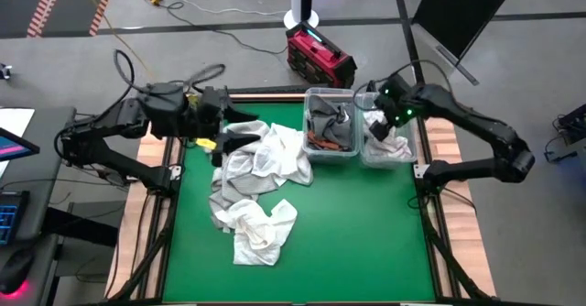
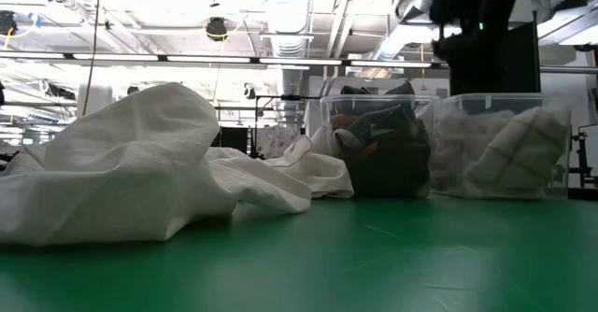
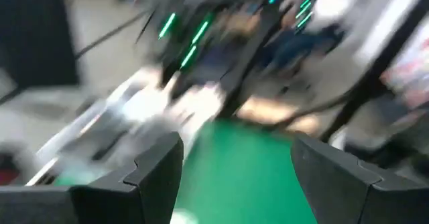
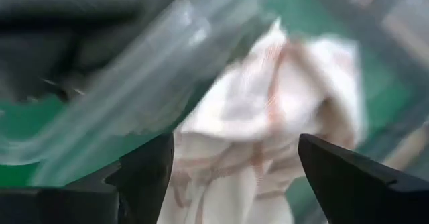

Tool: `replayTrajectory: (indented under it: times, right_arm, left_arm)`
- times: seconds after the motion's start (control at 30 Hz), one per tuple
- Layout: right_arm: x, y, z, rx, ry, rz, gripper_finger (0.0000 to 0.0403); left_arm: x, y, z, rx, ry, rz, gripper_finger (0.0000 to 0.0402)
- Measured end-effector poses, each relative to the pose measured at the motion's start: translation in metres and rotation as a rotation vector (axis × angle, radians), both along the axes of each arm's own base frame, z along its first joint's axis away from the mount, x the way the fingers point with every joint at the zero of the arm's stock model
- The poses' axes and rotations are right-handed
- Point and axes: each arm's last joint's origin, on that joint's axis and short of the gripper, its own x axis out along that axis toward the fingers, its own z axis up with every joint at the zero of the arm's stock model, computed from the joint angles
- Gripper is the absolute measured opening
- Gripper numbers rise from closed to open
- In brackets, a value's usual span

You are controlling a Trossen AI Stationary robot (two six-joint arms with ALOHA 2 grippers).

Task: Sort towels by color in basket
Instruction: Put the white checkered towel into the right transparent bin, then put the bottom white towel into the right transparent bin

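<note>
Looks like a robotics lab / industrial test hall, not a home. Evidence: green work mat (image 1: pixel 339 224) on a wood-edged table w/ two dark robot arms bolted at the sides; bare grey concrete floor (image 1: pixel 513 59) around it w/ loose cables (image 1: pixel 220 31) and hazard-stripe tape (image 1: pixel 55 4) at the top-left corner. A red equipment box (image 1: pixel 319 57) sits on the floor behind the table. Low view shows a high open ceiling w/ exposed ducting (image 2: pixel 285 4), strip lights (image 2: pixel 187 62) and metal racking in the bkgd. Monitor and keyboard (image 1: pixel 7 219) at the left edge = operator desk.
</note>
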Motion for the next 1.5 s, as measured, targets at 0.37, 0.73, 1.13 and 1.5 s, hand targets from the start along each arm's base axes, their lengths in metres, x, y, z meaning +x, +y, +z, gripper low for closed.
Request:
replayTrajectory:
  times: [0.37, 0.73, 1.13, 1.5]
  right_arm:
    - [0.039, 0.038, 0.074, -0.226, -0.251, 0.082, 0.0341]
    - [0.051, 0.092, 0.095, -0.366, -0.35, 0.253, 0.034]
    - [0.042, 0.126, 0.122, -0.489, -0.574, 0.331, 0.034]
    - [0.042, 0.146, 0.123, -0.431, -0.623, 0.372, 0.034]
  left_arm:
    - [0.038, 0.002, -0.126, -0.066, 0.622, 0.268, 0.0265]
    - [0.07, -0.1, -0.215, -0.095, 0.927, -0.43, 0.0251]
    - [0.107, -0.152, -0.313, 0.009, 1.144, -0.446, 0.0249]
    - [0.126, -0.154, -0.312, 0.038, 0.964, -0.492, 0.0136]
